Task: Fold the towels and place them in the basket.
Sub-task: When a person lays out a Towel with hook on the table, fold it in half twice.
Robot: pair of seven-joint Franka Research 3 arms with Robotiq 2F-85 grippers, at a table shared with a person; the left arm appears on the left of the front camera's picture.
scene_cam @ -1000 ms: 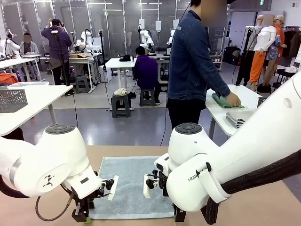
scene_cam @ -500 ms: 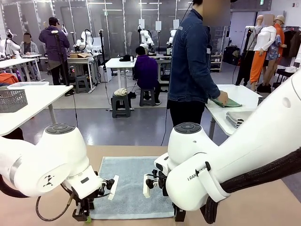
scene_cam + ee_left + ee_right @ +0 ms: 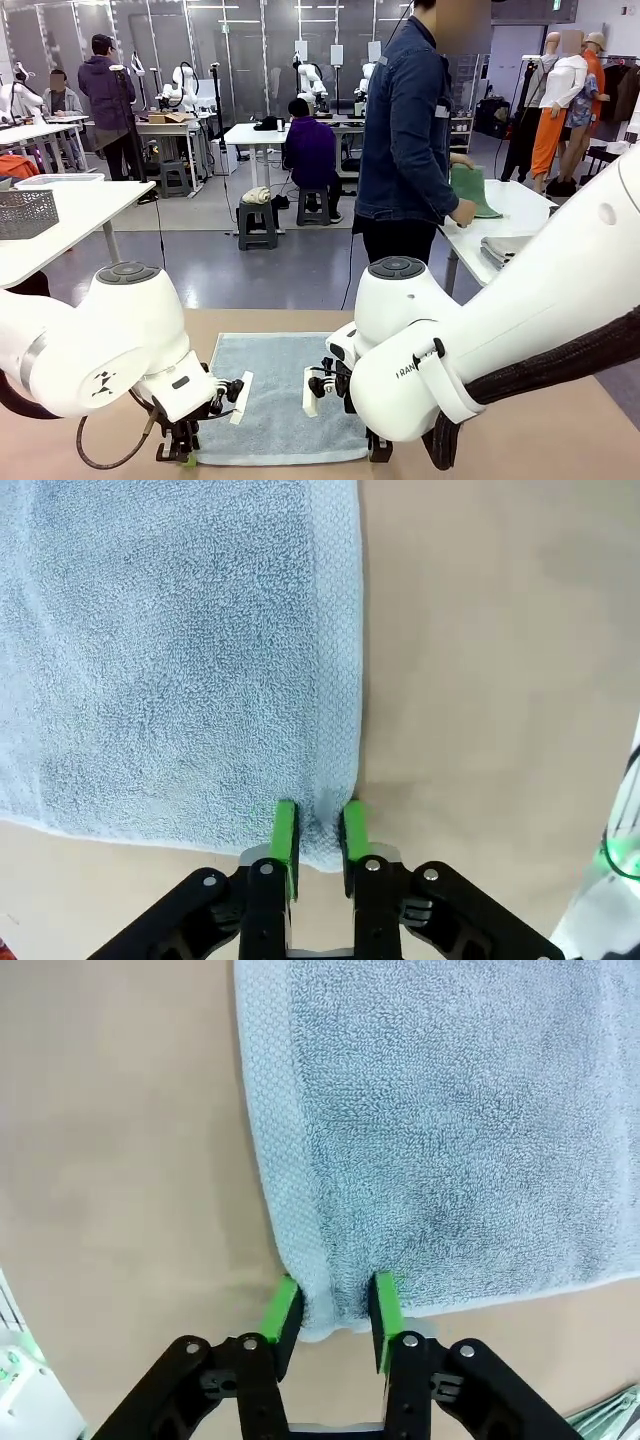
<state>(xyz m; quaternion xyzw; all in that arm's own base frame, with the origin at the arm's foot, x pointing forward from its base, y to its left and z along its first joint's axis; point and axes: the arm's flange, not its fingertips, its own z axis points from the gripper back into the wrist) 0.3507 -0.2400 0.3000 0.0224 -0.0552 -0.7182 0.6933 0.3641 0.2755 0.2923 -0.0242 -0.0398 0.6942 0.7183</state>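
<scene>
Jaws grip near corners of towel [image 3: 280, 390], banded sides running away.

Grey floor [image 3: 250, 270], white tables [image 3: 60, 215], perhaps glass partitions [image 3: 240, 50].

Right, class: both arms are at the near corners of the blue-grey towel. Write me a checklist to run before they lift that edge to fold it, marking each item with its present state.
1. Left pincer grips its corner of the blue-grey towel: ok, the pads squeeze a bunched ridge of cloth.
2. Right pincer grips its corner: cannot tell, the pads flank the corner with a wider gap.
3. Towel spread flat on the table with nothing lying on it: ok.
4. The person's hand is clear of the towel: ok, it is holding a green towel at the side table.
</scene>
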